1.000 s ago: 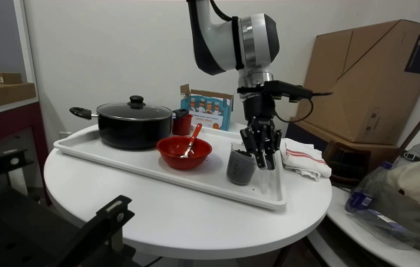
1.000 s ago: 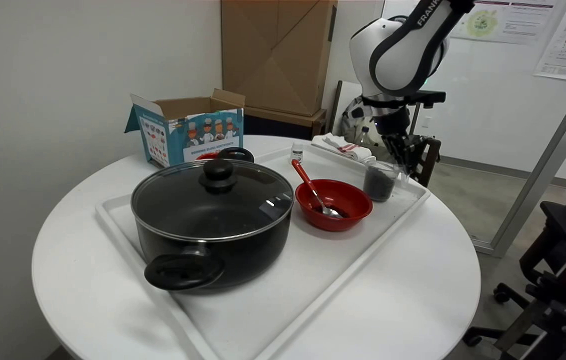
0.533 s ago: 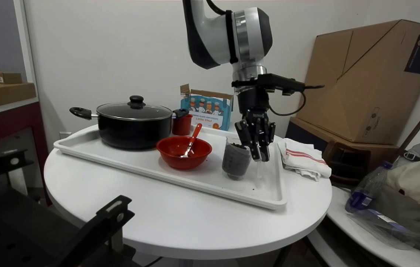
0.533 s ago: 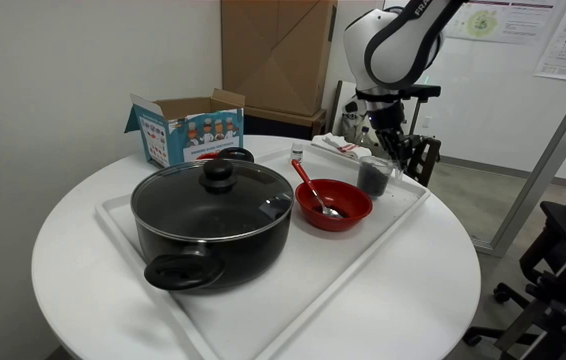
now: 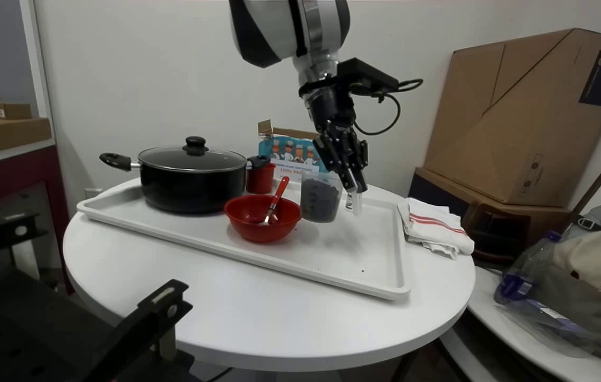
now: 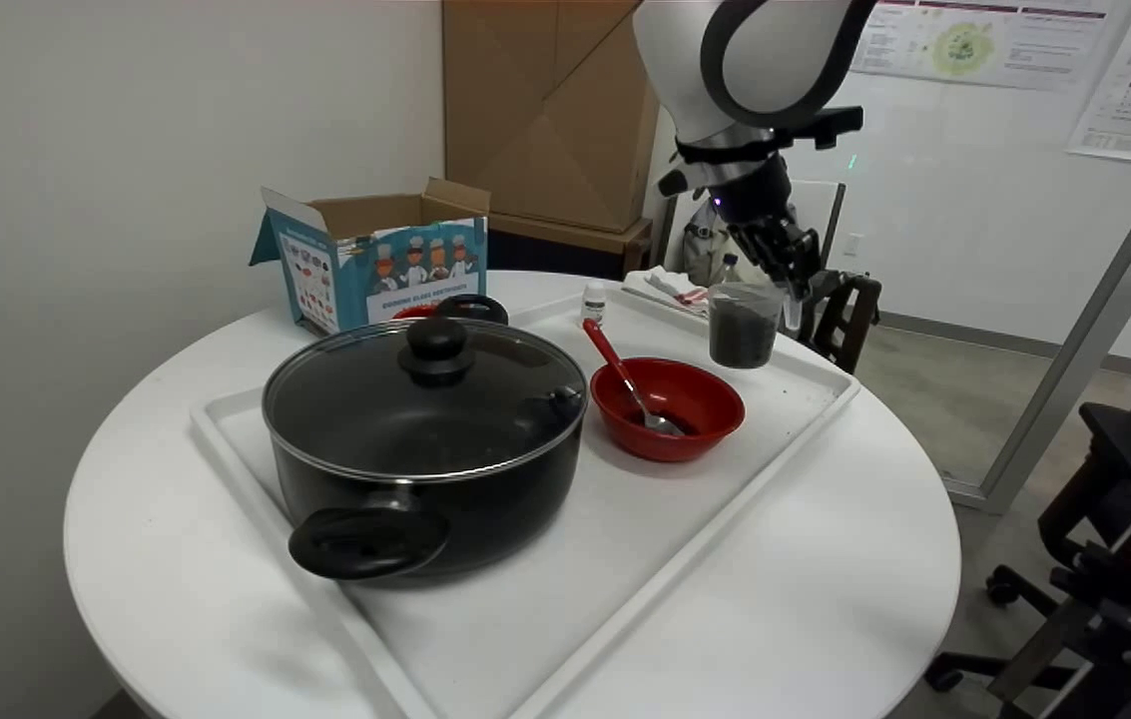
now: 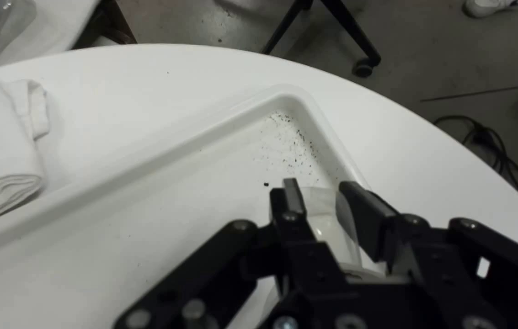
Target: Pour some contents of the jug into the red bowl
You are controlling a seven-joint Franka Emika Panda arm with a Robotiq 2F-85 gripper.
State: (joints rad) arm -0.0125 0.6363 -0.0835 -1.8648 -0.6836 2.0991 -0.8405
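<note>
Mid-frame in an exterior view sits the red bowl (image 5: 259, 232), a spoon (image 5: 280, 191) leaning in it; the pour likely lies ahead. Just right, the jug (image 5: 321, 197) hangs above the tray (image 5: 342, 246) — grasp and lift look done, carrying over and tipping remain. It is nearly upright, see-through, mostly full of dark grey stuff (image 5: 319, 206). At its right, the claw (image 5: 356, 187) pinches the jug's clear handle (image 5: 356, 205).

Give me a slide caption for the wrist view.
Gripper holding the jug's clear handle above a white tray, dark specks scattered in one corner.
</note>
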